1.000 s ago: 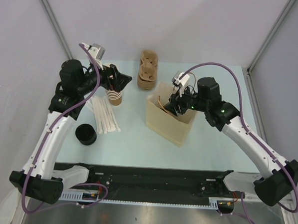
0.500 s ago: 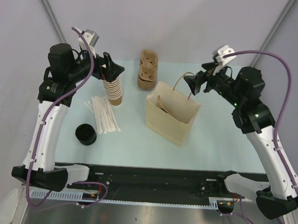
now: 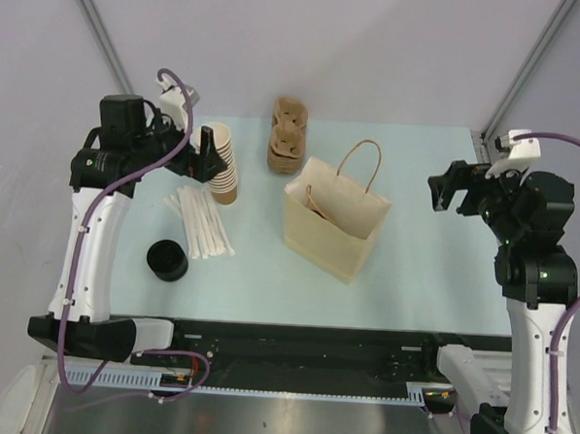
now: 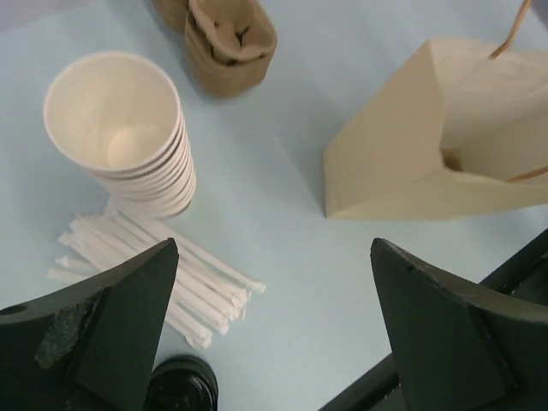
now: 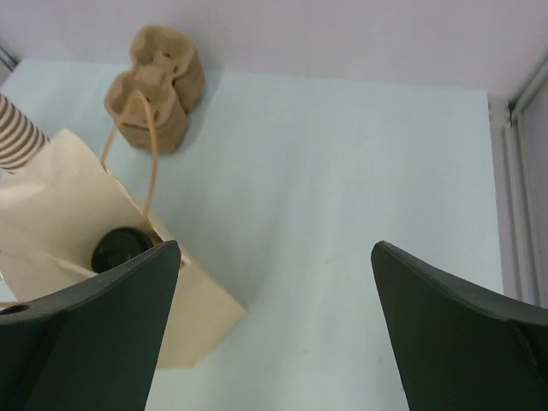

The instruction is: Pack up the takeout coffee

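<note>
Since the takeout coffee (image 5: 120, 249) sits lid-up inside the paper bag (image 3: 333, 224) in the middle of the table (image 3: 418, 272), main risk is the light, open-topped bag tipping if an arm brushes it. Right gripper (image 5: 274, 257) wide, empty, toward the right edge. Left gripper (image 4: 274, 253) wide, empty, above the cup stack (image 4: 120, 128) near the far left corner; a low sweep could topple it.
</note>
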Controlling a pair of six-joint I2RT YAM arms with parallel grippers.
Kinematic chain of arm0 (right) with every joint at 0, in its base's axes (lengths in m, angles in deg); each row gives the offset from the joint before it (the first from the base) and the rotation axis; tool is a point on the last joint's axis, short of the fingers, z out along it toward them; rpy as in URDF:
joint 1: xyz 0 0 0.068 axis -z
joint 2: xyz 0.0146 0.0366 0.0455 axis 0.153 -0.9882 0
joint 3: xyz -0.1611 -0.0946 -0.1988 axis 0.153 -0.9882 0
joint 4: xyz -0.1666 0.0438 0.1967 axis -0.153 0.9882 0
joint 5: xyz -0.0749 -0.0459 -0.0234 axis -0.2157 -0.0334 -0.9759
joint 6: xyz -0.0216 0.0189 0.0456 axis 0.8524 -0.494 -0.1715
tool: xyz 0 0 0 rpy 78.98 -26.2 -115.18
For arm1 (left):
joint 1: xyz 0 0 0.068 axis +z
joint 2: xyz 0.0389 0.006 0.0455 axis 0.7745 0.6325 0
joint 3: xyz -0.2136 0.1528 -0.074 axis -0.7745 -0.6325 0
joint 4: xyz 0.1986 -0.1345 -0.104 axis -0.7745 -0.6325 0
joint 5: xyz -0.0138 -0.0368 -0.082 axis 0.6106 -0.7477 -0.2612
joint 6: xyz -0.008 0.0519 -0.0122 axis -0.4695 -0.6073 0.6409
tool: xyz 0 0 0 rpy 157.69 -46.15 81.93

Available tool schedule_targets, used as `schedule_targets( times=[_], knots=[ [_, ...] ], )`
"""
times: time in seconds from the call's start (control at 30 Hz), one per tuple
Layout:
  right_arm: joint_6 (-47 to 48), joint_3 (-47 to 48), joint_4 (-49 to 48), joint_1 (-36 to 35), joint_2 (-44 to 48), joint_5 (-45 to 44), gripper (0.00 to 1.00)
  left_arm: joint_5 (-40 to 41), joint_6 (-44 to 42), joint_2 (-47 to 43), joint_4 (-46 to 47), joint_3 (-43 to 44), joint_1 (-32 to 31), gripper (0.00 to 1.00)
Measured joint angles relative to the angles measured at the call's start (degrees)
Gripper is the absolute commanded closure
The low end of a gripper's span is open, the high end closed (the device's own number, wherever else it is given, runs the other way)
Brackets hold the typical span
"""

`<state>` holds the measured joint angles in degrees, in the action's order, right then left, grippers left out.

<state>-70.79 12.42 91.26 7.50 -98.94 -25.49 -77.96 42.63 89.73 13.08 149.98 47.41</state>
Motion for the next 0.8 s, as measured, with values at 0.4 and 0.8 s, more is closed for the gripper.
schedule_targets(
  times=[0.4,0.8],
  knots=[
    [0.2,-13.6,12.7,6.1,3.3,5.6,0.01,8.2,-3.7,-7.6,-3.9,-25.8,2.9,0.0],
    [3.5,-16.6,13.6,6.2,7.1,5.6,0.0,11.4,-1.5,-13.9,1.2,-36.5,2.9,0.01]
  ],
)
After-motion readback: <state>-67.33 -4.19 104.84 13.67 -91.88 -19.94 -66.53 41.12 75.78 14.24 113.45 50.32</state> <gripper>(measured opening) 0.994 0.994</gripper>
